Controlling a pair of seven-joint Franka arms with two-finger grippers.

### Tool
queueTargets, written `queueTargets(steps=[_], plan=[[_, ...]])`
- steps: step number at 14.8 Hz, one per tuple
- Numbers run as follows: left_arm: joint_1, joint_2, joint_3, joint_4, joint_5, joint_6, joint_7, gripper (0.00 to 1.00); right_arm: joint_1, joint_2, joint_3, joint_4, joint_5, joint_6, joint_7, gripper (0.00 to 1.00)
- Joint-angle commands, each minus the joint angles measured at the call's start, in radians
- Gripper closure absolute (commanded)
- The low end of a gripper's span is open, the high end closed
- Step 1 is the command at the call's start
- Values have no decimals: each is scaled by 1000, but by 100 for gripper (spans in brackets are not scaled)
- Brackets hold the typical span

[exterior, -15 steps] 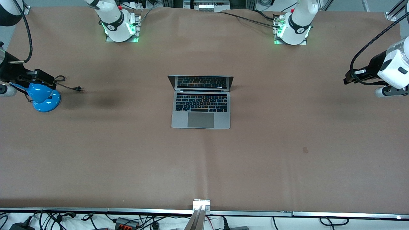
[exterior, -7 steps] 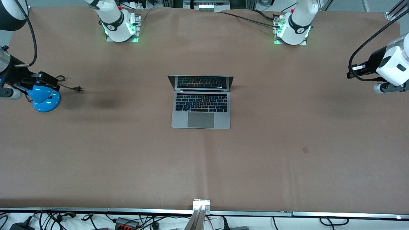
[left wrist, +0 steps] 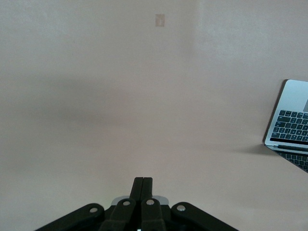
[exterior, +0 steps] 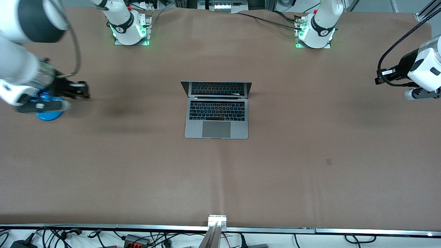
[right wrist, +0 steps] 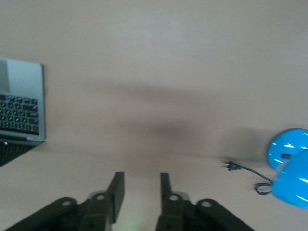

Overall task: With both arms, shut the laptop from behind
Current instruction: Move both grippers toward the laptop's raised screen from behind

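We see the laptop (exterior: 216, 110) lying open at the middle of the table (exterior: 310, 179), its slim silver-grey metal base flat on the surface, with black keys and a smooth grey trackpad toward the front camera. The screen stands up from the hinge on the edge toward the robot bases, and its dark glass reflects the keyboard. In the left wrist view a rounded corner of the laptop (left wrist: 291, 122) shows, and in the right wrist view another corner of it (right wrist: 20, 108).

Our right gripper (exterior: 81, 90) hangs over the table toward the right arm's end, well apart from the laptop. In the right wrist view its two flat black fingers (right wrist: 116, 190) stand apart with a plain gap between them, so the hand is open and holds nothing. Beneath that arm sits a glossy blue desk lamp (exterior: 48, 112) with a round base, its thin black cord (right wrist: 243, 169) ending in a plug on the table.

Our left gripper (exterior: 380, 77) hangs over the left arm's end of the table, also well apart from the laptop. In the left wrist view its fingers (left wrist: 138, 185) are pressed together with nothing between them.

The table wears a matte brown covering, smooth but for a faint crease down the middle, and carries a small square patch (exterior: 329, 161) nearer the front camera.
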Motion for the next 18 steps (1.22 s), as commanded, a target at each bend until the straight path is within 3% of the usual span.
queueTargets(steps=[1, 3, 5, 9, 14, 18], plan=[[-5, 3, -5, 8, -26, -23, -9, 100, 41, 38, -6, 11, 79, -19, 17, 100], [-9, -3, -50, -3, -95, -70, -12, 100, 52, 55, -4, 11, 144, -21, 8, 100], [-8, -3, -168, -38, -135, -63, -41, 100, 96, 64, -4, 9, 152, -21, 17, 100], [-6, 5, -350, -185, -273, 124, -145, 100, 222, 70, -4, -31, 153, -22, 31, 100], [-8, 34, -475, -331, -322, 331, -161, 100, 346, 133, -4, -98, 320, -1, 83, 100], [-10, 120, -562, -346, -320, 411, -228, 100, 449, 149, -4, -198, 345, 135, 132, 100]])
